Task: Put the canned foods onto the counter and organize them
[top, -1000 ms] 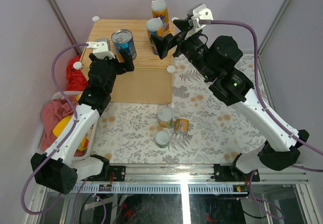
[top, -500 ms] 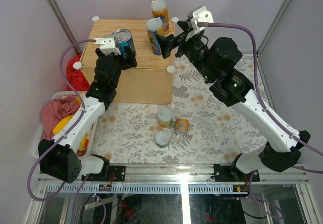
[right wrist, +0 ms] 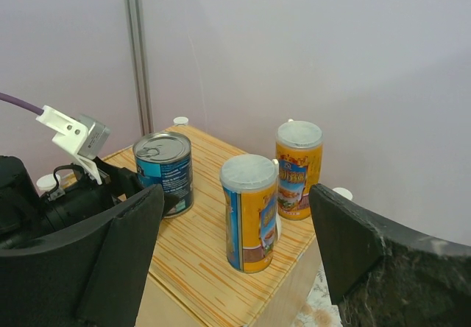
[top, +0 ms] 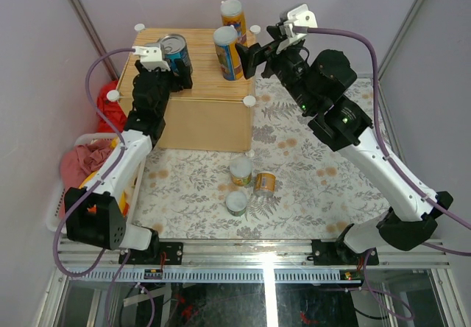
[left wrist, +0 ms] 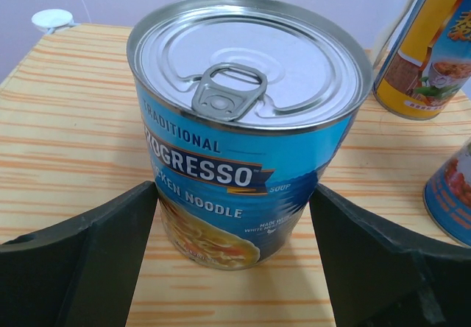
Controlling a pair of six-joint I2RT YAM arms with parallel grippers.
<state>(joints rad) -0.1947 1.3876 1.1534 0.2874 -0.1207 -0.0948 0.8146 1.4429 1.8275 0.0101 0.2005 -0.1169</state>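
Observation:
A wide blue soup can (left wrist: 243,143) stands on the light-wood counter (left wrist: 66,143), toward its far left. My left gripper (left wrist: 234,187) is shut on its sides near the base; it also shows in the top view (top: 176,71). Two tall orange-and-blue cans stand on the counter's right side, one nearer (top: 228,51) and one at the far edge (top: 233,16). My right gripper (top: 246,60) is open and empty, just right of the nearer tall can (right wrist: 252,213) and apart from it. Three short cans (top: 241,171) (top: 265,183) (top: 236,202) lie on the floral mat in front of the counter.
A white basket (top: 62,194) holding clothes (top: 81,161) stands at the left, beside my left arm. A red cloth (top: 109,99) lies behind it against the counter. White knobs (top: 249,100) mark the counter's corners. Purple walls close the back and sides.
My left gripper reached forward around the blue can and moved it a little toward the counter's far left. My right gripper drew back to the right, away from the nearer tall can.

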